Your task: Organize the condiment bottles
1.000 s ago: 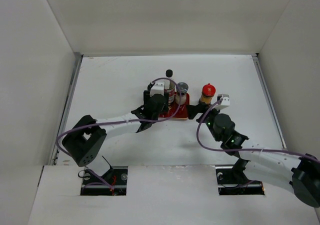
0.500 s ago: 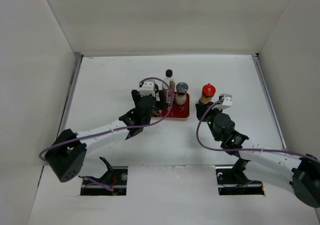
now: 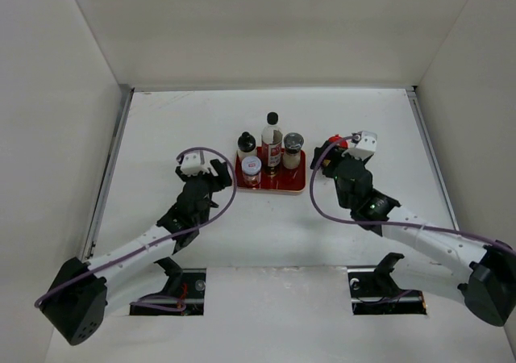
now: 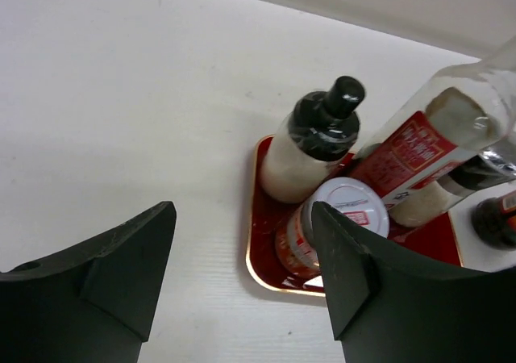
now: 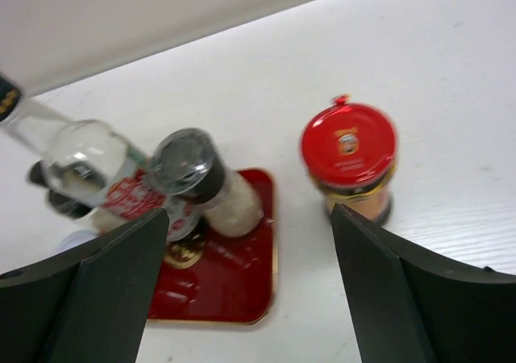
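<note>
A flat red rectangular tray with a thin gold rim [image 3: 284, 187] sits at the centre of the matte white table [image 3: 379, 113], which is boxed in by plain white walls. Four bottles crowd the tray. These are a tall clear glass bottle with a black cap and red label [image 3: 272, 141], a small white black-capped bottle [image 3: 246, 145] to its left, a shaker with a shiny grey lid [image 3: 293, 148] to its right, and a squat white-lidded jar [image 3: 251, 169] at the tray's lower left. A brown bottle with a glossy red cap [image 5: 348, 165] stands on bare table just right of the tray. The right gripper [image 5: 250, 218] stands close before it with its dark wedge-shaped fingers spread wide, holding nothing. The left gripper [image 4: 242, 218] is at the lower left of the tray, jaws also apart and empty. A purple cable [image 3: 201, 152] loops over its wrist.
</note>
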You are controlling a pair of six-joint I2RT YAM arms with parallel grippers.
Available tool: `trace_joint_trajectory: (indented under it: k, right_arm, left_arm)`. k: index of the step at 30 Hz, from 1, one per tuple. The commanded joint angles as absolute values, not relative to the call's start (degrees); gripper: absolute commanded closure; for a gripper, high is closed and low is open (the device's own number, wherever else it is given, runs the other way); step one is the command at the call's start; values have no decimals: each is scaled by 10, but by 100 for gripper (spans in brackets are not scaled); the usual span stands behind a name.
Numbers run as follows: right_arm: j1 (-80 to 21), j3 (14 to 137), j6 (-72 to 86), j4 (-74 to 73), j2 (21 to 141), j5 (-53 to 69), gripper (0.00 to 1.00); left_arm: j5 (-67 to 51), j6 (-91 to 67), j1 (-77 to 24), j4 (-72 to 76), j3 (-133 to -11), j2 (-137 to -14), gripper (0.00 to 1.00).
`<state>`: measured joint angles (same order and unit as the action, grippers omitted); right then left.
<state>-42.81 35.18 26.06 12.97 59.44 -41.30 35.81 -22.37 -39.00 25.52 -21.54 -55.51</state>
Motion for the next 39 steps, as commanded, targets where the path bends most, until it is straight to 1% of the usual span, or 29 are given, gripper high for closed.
trace_joint_trajectory:
  k: [1, 4, 7, 9, 13, 17, 21, 24, 29, 33, 38, 39]
  right_arm:
    - [-401, 389, 228, 85, 603, -472, 9]
    - [-360, 411, 217, 68, 640, -485, 6]
    - [-332, 446, 216, 48, 702, -464, 2]
    - [-326, 463, 213, 48, 728, -446, 0]
    - [-301, 477, 204, 62, 747, -429, 0]
    - [-275, 484, 211, 64, 772, -381, 0]
    - [-266, 493, 225, 71, 807, -338, 0]
    - [-269, 500, 229, 92, 832, -329, 0]
    - [-274, 502, 227, 105, 827, -364, 0]
    - [-281, 487, 224, 109, 797, -379, 4]
    - [-287, 468, 235, 112, 793, -378, 4]
    - [-288, 468, 237, 106, 794, -375, 3]
  left_arm:
    - [364, -255, -365, 336, -167, -498, 34]
    - [365, -279, -340, 368, -127, -475, 31]
    - [348, -291, -328, 379, -117, -469, 26]
    - [335, -294, -328, 382, -111, -467, 24]
    - [326, -300, -327, 385, -107, -468, 21]
    - [323, -305, -330, 385, -106, -471, 16]
    - [326, -308, -325, 386, -105, -479, 13]
    - [326, -312, -326, 386, -105, -482, 11]
    - [323, -312, -319, 392, -103, -490, 10]
    - [324, -312, -319, 395, -100, -484, 10]
    - [323, -313, -324, 396, -100, -486, 10]
    - [323, -313, -321, 397, -100, -490, 10]
